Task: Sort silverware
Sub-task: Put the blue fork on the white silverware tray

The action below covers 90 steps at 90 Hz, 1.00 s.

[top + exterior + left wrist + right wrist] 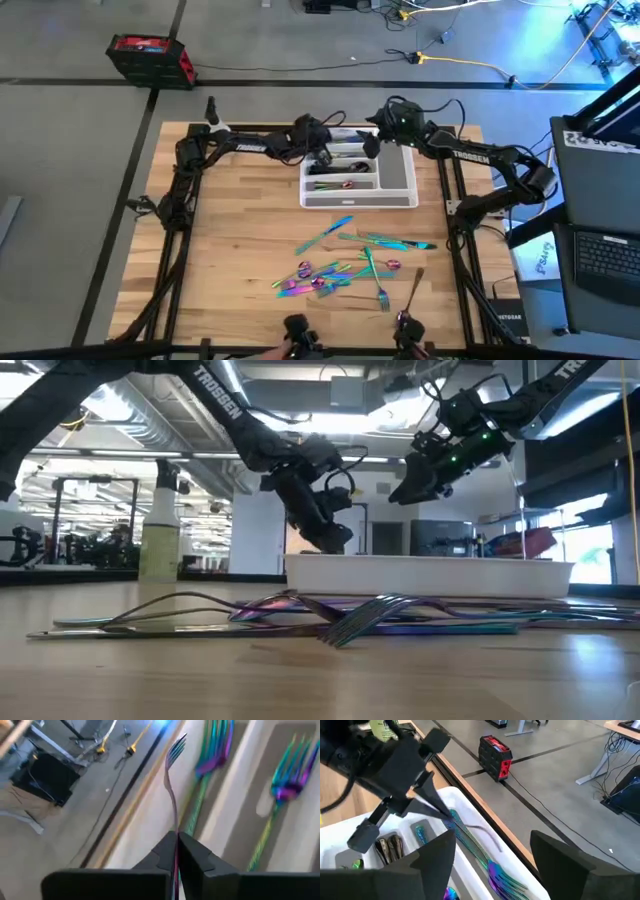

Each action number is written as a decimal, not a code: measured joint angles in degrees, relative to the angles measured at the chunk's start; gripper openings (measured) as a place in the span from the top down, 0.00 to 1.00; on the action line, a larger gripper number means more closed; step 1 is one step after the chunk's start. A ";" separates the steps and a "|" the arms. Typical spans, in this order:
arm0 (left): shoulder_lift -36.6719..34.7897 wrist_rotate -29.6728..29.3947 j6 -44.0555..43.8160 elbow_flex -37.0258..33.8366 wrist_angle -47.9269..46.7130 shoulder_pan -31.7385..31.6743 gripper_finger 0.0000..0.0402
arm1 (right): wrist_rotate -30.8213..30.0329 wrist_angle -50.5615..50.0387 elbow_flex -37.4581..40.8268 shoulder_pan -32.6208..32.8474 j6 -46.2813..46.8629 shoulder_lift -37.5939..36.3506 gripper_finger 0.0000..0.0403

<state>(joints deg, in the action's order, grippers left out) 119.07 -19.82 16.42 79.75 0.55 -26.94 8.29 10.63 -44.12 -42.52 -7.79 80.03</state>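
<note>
Iridescent fork [172,785] in left end effector [176,851], tines outward.

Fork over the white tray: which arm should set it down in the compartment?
Left. The left gripper is already shut on the slim iridescent metal fork, right above the white compartmented plastic tray. The right gripper hangs open and empty beside it.

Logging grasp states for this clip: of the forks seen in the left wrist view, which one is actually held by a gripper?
The thin pale fork standing up between the left gripper fingers; the two rainbow forks lie loose in the white tray.
</note>
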 joint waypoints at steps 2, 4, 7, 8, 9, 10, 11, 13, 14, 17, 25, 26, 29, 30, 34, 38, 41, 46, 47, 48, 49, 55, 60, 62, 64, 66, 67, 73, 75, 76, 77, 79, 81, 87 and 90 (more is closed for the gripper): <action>0.00 -0.02 0.46 0.43 -0.02 0.00 1.00 | 0.00 0.00 0.00 0.00 0.00 0.00 0.40; 0.00 -0.02 0.74 0.80 0.04 0.00 1.00 | 0.00 0.00 0.00 0.00 0.00 0.00 0.40; 0.00 -0.02 1.15 1.40 0.03 0.00 1.00 | -0.02 0.00 0.00 0.00 -0.02 0.00 0.40; 0.00 -0.02 1.36 1.58 0.04 0.00 1.00 | -0.02 0.00 0.00 0.00 -0.02 0.00 0.40; 0.00 -0.02 1.61 1.76 0.04 0.00 1.00 | -0.02 0.00 0.00 0.00 -0.02 0.00 0.40; 0.00 -0.02 1.86 1.97 0.00 0.00 1.00 | -0.02 0.00 0.00 0.00 -0.02 0.00 0.40; 0.00 -0.02 2.06 2.20 -0.03 0.00 1.00 | -0.02 0.00 0.00 0.00 -0.02 0.00 0.40; 0.00 0.03 2.44 2.61 -0.02 -0.02 1.00 | -0.02 0.00 0.00 0.00 -0.02 0.00 0.40; 0.00 0.10 2.69 2.81 -0.03 -0.02 1.00 | -0.06 0.00 0.00 0.00 -0.03 0.00 0.40; 0.00 0.51 3.65 3.40 -0.01 -0.03 1.00 | -0.33 -0.02 0.00 0.00 -0.20 0.00 0.40; 0.00 3.50 5.75 4.94 0.11 -0.45 1.00 | -1.73 -0.21 -0.01 -0.07 -1.48 -0.01 0.40; 0.00 4.19 6.08 5.14 0.06 -0.55 1.00 | -1.77 -0.28 -0.04 -0.17 -1.62 -0.04 0.40; 0.00 6.98 7.12 5.57 -0.11 -0.84 1.00 | -1.74 -0.92 -0.39 -0.61 -1.93 -0.24 0.40; 0.00 8.01 7.70 5.73 -0.27 -0.97 1.00 | -1.72 -1.17 -0.60 -0.82 -1.94 -0.34 0.40; 0.00 12.00 9.44 6.40 -1.18 -1.44 1.00 | -1.65 -2.32 -1.80 -1.67 -1.80 -0.75 0.40; 0.00 14.48 10.84 7.17 -2.50 -1.92 1.00 | -1.57 -3.27 -3.53 -2.62 -1.64 -1.09 0.40; 0.00 15.83 11.36 7.68 -3.45 -2.32 1.00 | -1.17 -4.33 -4.77 -3.49 -1.64 -1.22 0.40; 0.00 18.35 12.27 8.24 -5.05 -3.28 1.00 | -1.16 -6.50 -6.44 -4.87 -1.64 -1.24 0.40; 0.00 18.88 12.30 8.32 -5.43 -3.53 1.00 | -1.14 -6.86 -6.69 -5.13 -1.62 -1.23 0.40; 0.00 19.42 12.31 8.39 -5.81 -3.78 1.00 | -1.14 -7.22 -6.94 -5.40 -1.62 -1.22 0.40; 0.00 20.03 12.29 8.46 -6.21 -4.02 1.00 | -1.14 -7.58 -7.20 -5.67 -1.64 -1.20 0.40; 0.00 23.64 11.64 8.49 -7.98 -5.63 1.00 | -0.97 -7.89 -8.30 -6.94 -1.62 -1.16 0.40; 0.00 26.47 10.67 8.49 -9.15 -6.91 1.00 | -0.22 -7.69 -8.94 -8.01 -1.57 -1.16 0.40; 0.11 27.47 10.24 8.49 -9.39 -7.41 1.00 | 0.09 -7.65 -9.07 -8.46 -1.51 -1.16 0.40; 0.30 28.55 9.59 8.49 -9.28 -7.85 1.00 | 0.24 -7.77 -9.20 -8.79 -1.53 -1.16 0.40; 0.45 29.74 9.11 8.49 -8.99 -8.33 1.00 | 0.26 -7.80 -9.26 -9.06 -1.53 -1.16 0.40; 0.50 30.37 8.62 8.49 -8.89 -8.58 1.00 | 0.26 -7.84 -9.28 -9.12 -1.53 -1.16 0.40; 1.29 34.80 6.14 8.49 -8.75 -9.98 1.00 | 0.28 -7.86 -9.46 -9.42 -1.51 -1.16 0.40; 1.71 36.54 5.25 8.51 -8.12 -10.31 1.00 | 0.28 -7.75 -9.46 -9.42 -1.51 -1.16 0.40; 1.89 37.43 4.69 8.53 -7.85 -10.53 1.00 | 0.28 -7.72 -9.47 -9.42 -1.51 -1.16 0.40; 2.10 38.27 4.28 8.56 -7.64 -10.80 1.00 | 0.26 -7.72 -9.48 -9.42 -1.51 -1.16 0.40; 2.52 40.04 2.99 8.54 -7.55 -11.20 1.00 | 0.28 -7.70 -9.49 -9.42 -1.51 -1.16 0.40; 2.97 41.70 1.92 8.54 -7.50 -11.56 1.00 | 0.28 -7.76 -9.49 -9.40 -1.51 -1.16 0.40; 4.35 44.85 -0.57 9.24 -7.74 -12.31 1.00 | 0.28 -7.73 -9.49 -9.39 -1.51 -1.16 0.40; 5.02 45.62 -1.19 9.73 -7.81 -12.47 1.00 | 0.33 -7.72 -9.49 -9.33 -1.51 -1.16 0.40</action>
<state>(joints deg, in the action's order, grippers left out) 124.08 25.80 15.23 89.48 -7.26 -39.41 8.62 2.92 -53.60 -51.85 -9.30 78.87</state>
